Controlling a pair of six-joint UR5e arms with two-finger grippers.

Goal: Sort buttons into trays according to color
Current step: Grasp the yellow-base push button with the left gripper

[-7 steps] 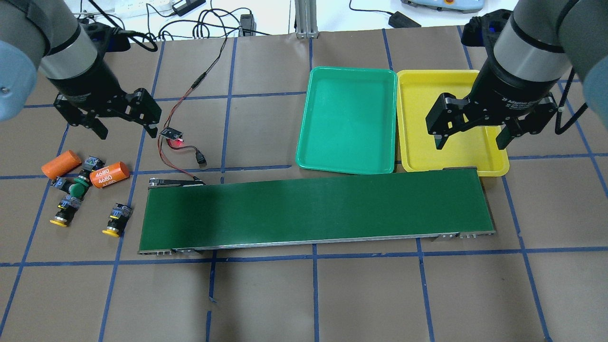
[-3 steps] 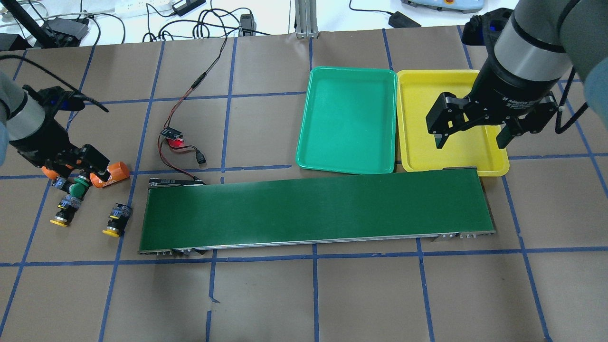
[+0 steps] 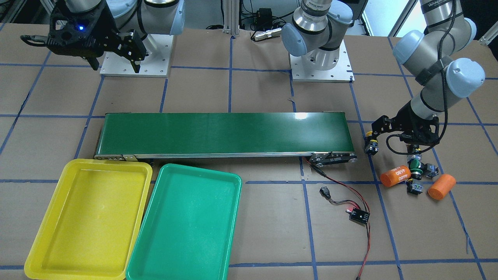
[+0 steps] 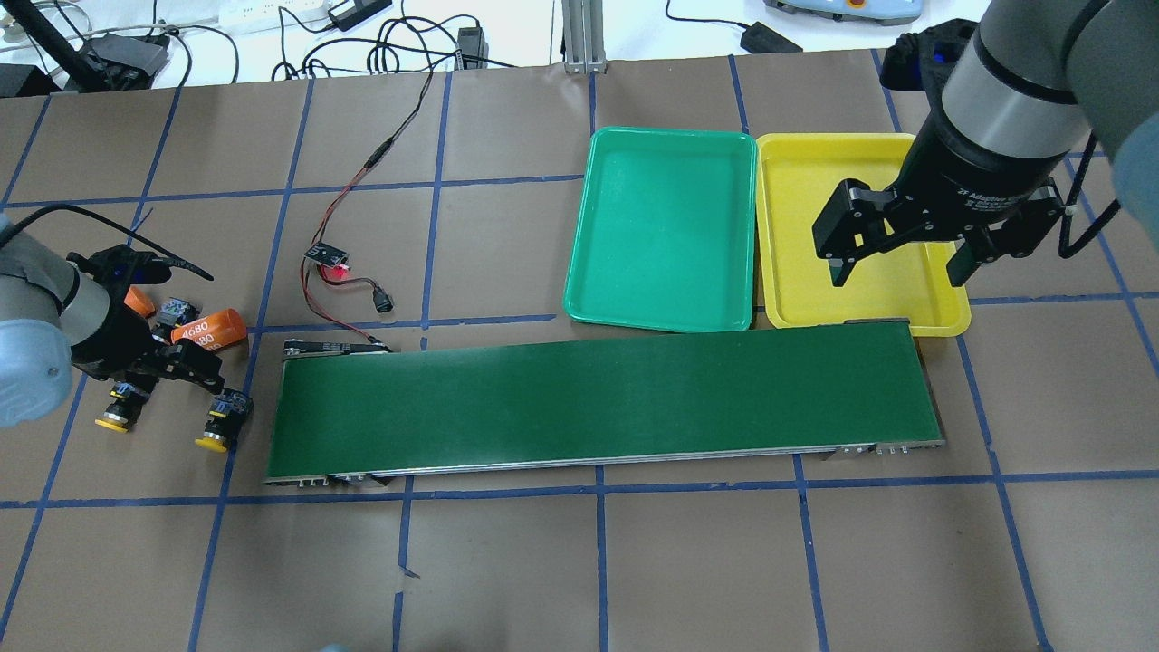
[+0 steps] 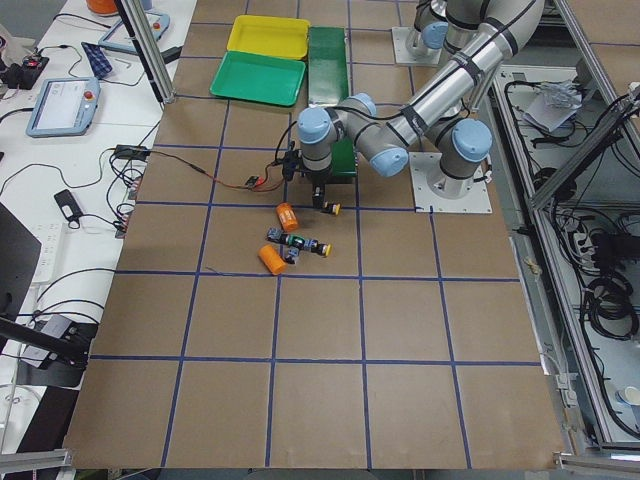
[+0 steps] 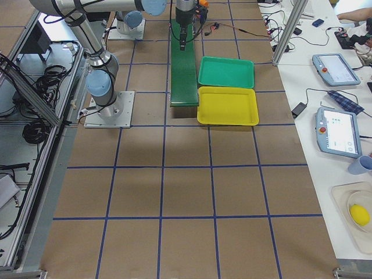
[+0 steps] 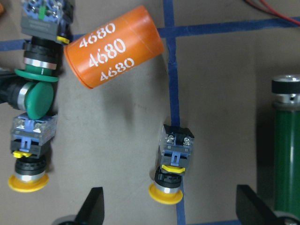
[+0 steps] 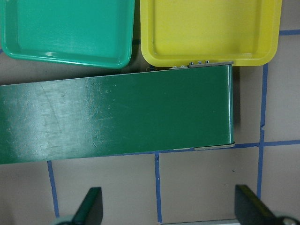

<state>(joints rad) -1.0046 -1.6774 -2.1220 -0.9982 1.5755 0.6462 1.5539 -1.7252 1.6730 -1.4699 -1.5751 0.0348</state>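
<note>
Four buttons lie at the table's left end, beside two orange cylinders. Two green buttons (image 7: 37,96) touch each other. One yellow button (image 7: 28,159) lies below them, and another yellow button (image 7: 172,164) lies apart, near the belt's end. My left gripper (image 7: 171,211) hangs open above this lone yellow button (image 4: 222,419), one finger on each side of it and touching nothing. The green tray (image 4: 661,226) and yellow tray (image 4: 806,272) stand empty side by side behind the belt. High over the belt, in front of the yellow tray, my right gripper (image 4: 901,263) hovers open and empty.
A long dark green conveyor belt (image 4: 598,403) runs across the middle, with its roller (image 7: 286,93) close to the lone yellow button. The orange cylinder marked 4680 (image 7: 115,47) lies against the green buttons, and a second orange cylinder (image 3: 441,186) sits further out. A small circuit board with wires (image 4: 330,258) lies behind the belt.
My left arm has swung forward and down from behind the pile to hang over the yellow buttons, still open. The right arm has not moved.
</note>
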